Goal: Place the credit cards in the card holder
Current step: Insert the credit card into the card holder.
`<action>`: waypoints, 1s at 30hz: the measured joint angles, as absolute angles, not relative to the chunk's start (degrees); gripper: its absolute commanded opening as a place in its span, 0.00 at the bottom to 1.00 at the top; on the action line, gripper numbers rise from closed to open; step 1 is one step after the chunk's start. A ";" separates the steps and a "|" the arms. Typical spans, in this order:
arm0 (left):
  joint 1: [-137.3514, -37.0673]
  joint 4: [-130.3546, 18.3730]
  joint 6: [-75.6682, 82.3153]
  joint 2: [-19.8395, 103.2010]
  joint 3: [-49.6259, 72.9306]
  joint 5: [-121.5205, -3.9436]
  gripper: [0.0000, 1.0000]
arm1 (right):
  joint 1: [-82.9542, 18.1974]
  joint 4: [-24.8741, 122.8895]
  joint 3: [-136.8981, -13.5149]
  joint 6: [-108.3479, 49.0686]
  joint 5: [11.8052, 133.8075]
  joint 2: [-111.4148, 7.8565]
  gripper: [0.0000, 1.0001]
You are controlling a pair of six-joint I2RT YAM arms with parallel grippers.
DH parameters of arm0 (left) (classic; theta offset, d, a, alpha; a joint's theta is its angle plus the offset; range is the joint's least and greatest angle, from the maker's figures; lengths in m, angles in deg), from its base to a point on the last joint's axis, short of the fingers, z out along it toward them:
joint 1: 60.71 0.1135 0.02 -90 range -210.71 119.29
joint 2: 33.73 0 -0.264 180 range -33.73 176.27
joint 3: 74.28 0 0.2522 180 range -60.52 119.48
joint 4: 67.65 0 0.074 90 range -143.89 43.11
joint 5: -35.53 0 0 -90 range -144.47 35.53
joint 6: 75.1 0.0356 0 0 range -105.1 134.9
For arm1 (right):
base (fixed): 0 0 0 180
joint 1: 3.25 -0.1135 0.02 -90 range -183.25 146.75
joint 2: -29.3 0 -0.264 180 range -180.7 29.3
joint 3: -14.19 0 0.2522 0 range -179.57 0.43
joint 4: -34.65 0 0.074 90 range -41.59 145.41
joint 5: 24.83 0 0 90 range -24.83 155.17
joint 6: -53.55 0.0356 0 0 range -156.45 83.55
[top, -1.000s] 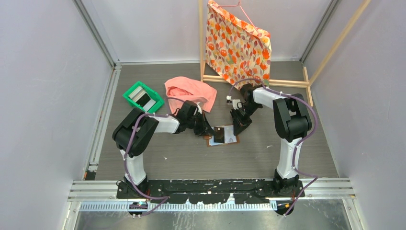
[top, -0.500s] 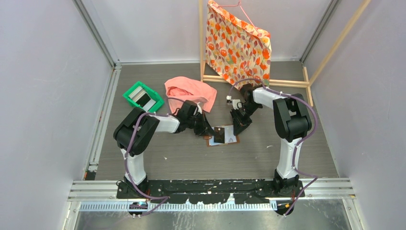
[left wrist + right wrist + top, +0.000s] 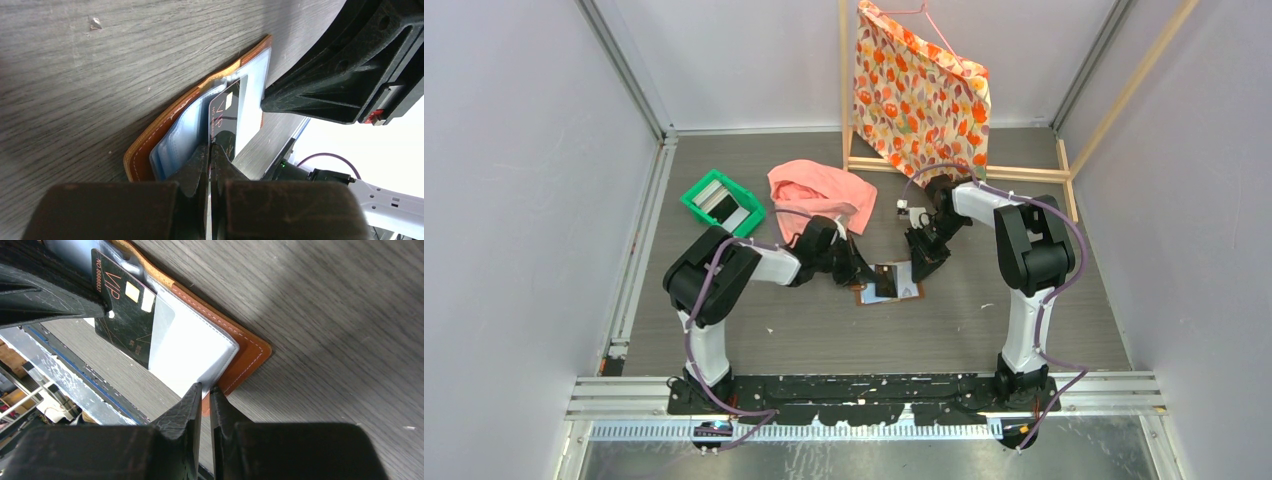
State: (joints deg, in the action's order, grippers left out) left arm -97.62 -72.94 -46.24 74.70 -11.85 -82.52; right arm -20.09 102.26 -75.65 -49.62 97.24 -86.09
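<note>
The wallet (image 3: 890, 282) lies open mid-table (image 3: 984, 320), between my two arms. My left gripper (image 3: 210, 150) is clamped tight on the near edge of a dark card (image 3: 226, 117), whose far end sits under one of the wallet's clear pockets. My right gripper (image 3: 205, 390) is almost closed at the wallet's opposite corner. It looks pinched on a pale pocket leaf, though the tips hide the contact. More cards (image 3: 724, 207) lie in the green tray (image 3: 688, 199), well apart to the left.
</note>
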 measured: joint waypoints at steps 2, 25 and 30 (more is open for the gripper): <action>-97.92 -74.99 -46.81 74.67 -12.79 -81.82 0.00 | -20.07 102.26 -75.65 -49.62 97.24 -86.09 0.16; -101.75 -80.41 -49.45 71.99 -16.92 -72.32 0.00 | -20.07 102.26 -75.65 -49.60 97.83 -86.09 0.16; -103.71 -81.18 -51.03 71.96 -16.94 -69.34 0.00 | -20.05 102.28 -75.65 -49.58 98.38 -86.09 0.16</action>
